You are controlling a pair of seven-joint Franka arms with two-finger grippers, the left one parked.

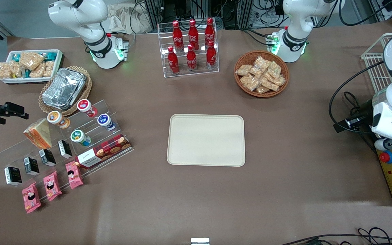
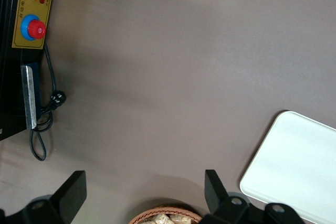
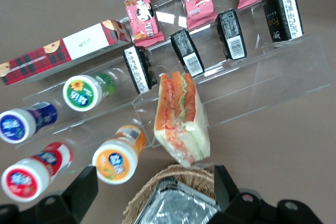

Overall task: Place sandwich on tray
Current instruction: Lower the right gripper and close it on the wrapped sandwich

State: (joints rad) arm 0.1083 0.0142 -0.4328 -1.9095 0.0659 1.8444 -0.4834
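Observation:
The sandwich [image 1: 38,133] is a clear-wrapped wedge with orange and green filling. It stands on an upper step of a clear acrylic stand toward the working arm's end of the table, and shows in the right wrist view [image 3: 181,116]. The beige tray [image 1: 206,139] lies flat mid-table with nothing on it, and its corner shows in the left wrist view [image 2: 299,166]. My right gripper [image 1: 14,112] [image 3: 155,190] hovers open and empty, high over the edge of the foil container's basket. The sandwich lies just ahead of its fingers [image 3: 84,192].
A foil container in a wicker basket [image 1: 65,89] [image 3: 178,203] sits beside the sandwich. Yogurt cups [image 3: 118,158], black packs, pink packets and a red cookie box [image 1: 102,151] share the stand. A cola rack [image 1: 191,44], a snack basket [image 1: 261,74] and a white bin [image 1: 29,64] stand farther from the camera.

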